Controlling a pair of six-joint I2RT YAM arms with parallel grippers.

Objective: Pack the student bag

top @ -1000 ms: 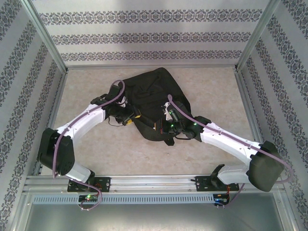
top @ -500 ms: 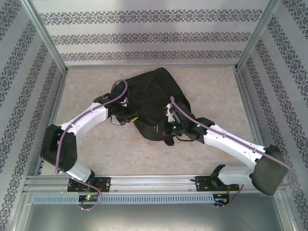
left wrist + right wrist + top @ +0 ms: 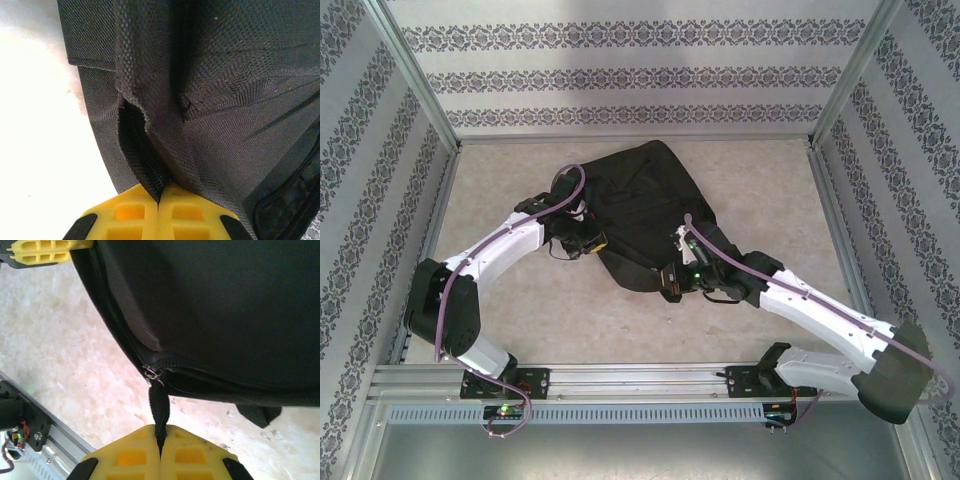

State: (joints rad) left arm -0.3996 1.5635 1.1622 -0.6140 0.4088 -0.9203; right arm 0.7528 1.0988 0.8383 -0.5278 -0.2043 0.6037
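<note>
Student bag (image 3: 640,195), as I see it from above: it lies flat, with the pale marbled table (image 3: 750,180) beneath it. Left gripper (image 3: 159,194): I have its yellow fingers pressed together on a fold of black fabric at the bag's left edge. Right gripper (image 3: 161,434): clamped on the black zipper pull cord (image 3: 159,407) at the bag's near edge. The cord is taut up to the metal slider (image 3: 151,372).
</note>
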